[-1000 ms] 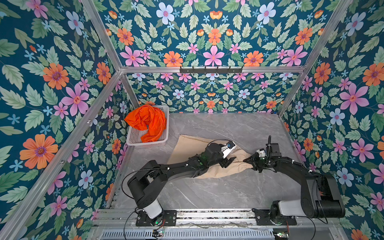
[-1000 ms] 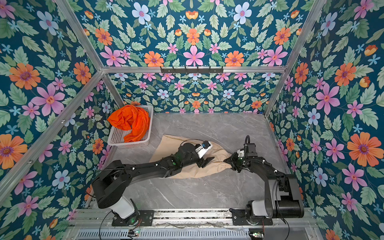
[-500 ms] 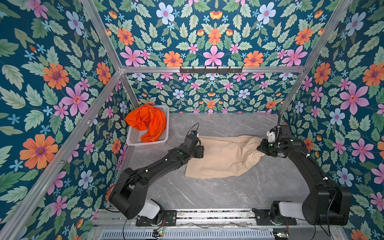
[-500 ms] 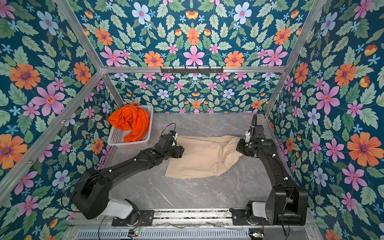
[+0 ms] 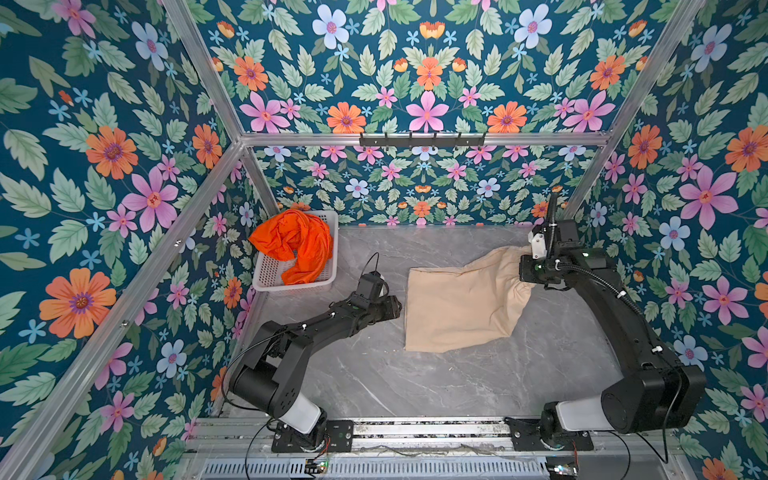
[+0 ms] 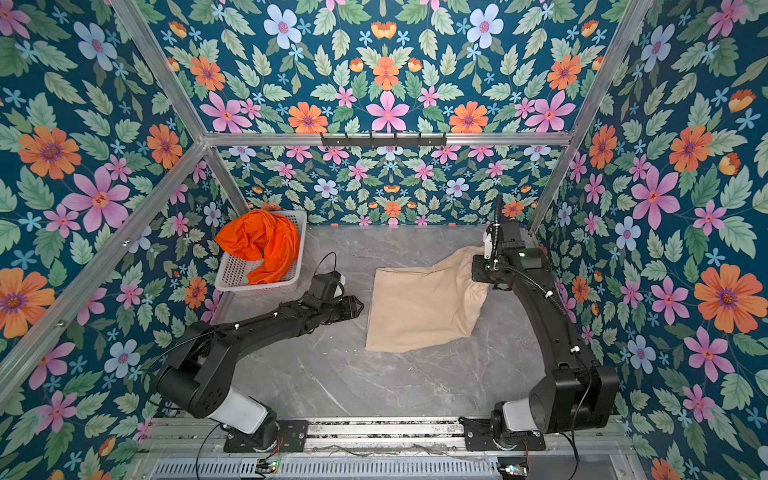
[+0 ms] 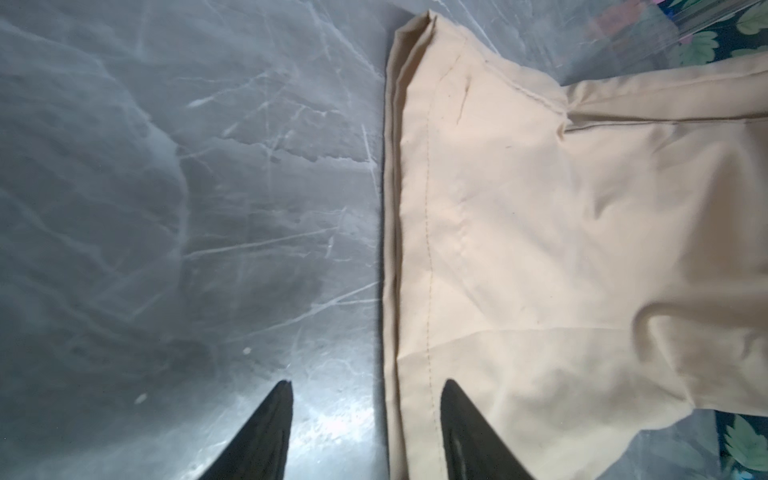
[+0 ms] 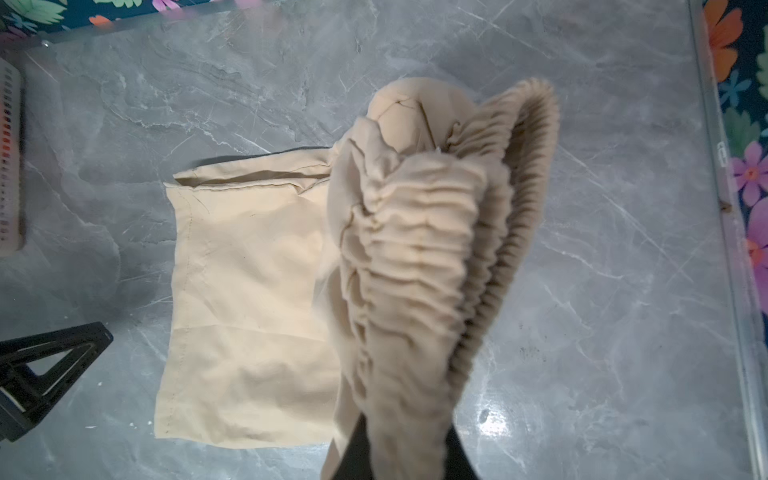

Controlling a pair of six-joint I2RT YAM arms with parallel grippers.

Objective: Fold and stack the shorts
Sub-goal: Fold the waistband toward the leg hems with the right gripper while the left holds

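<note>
The beige shorts (image 5: 457, 307) (image 6: 419, 307) lie folded on the grey table, leg hems to the left. My right gripper (image 5: 525, 270) (image 8: 405, 436) is shut on their gathered waistband (image 8: 415, 249) and holds that end lifted at the right. My left gripper (image 5: 397, 307) (image 6: 359, 307) (image 7: 368, 386) is open at the hem (image 7: 415, 249); one finger is over the cloth, the other over bare table. The orange shorts (image 5: 295, 245) (image 6: 259, 241) sit crumpled in the basket.
The white perforated basket (image 5: 291, 286) (image 6: 257, 286) stands at the back left, close to the left arm. Flowered walls close in the table on three sides, and the right wall (image 8: 739, 166) is close to the right gripper. A metal rail (image 5: 415, 428) runs along the front.
Both grippers were together near the waistband end of the beige shorts. The right one pulled the waistband to the back right and the left one drew back to the hem, its jaws narrowing.
</note>
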